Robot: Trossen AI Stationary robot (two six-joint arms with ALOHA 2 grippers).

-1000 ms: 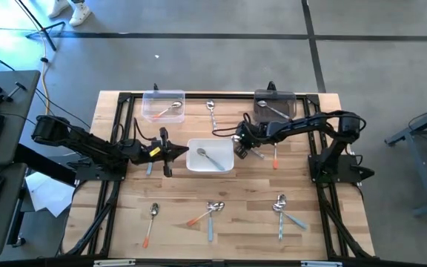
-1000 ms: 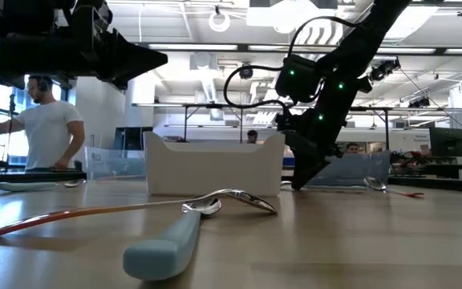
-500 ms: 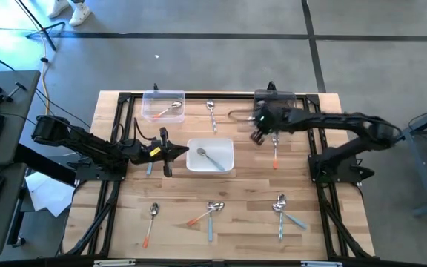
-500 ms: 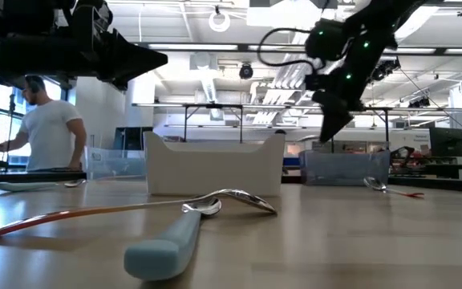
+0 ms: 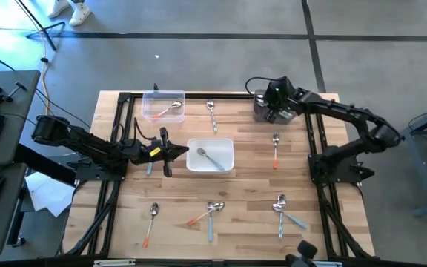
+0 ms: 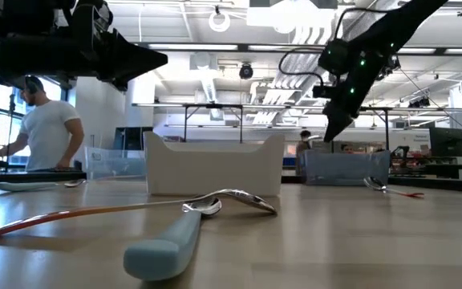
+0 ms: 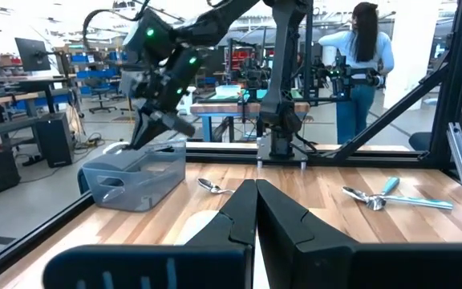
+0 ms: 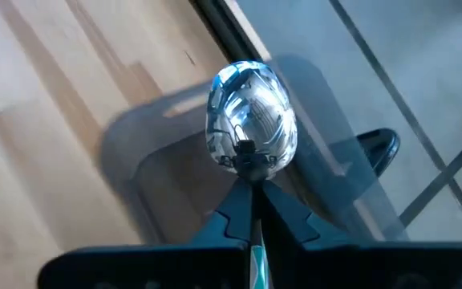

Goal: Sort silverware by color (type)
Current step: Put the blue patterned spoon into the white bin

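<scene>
Over the last second the right gripper (image 5: 275,104) has lifted away from the table beside the white rectangular bin (image 5: 210,156) and swung outward and back. It now hangs above the smoky grey translucent bin (image 7: 135,178) at the table's far right corner. Its fingers are clamped on a small spoon with a shiny metal bowl (image 8: 252,120), whose bowl juts just past the fingertips, with the grey bin directly beneath. In the low view the arm has risen and shifted rightward.

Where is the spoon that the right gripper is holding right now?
The spoon is pinched in the right gripper, held above the grey bin at the table's far right corner in the high view.
</scene>
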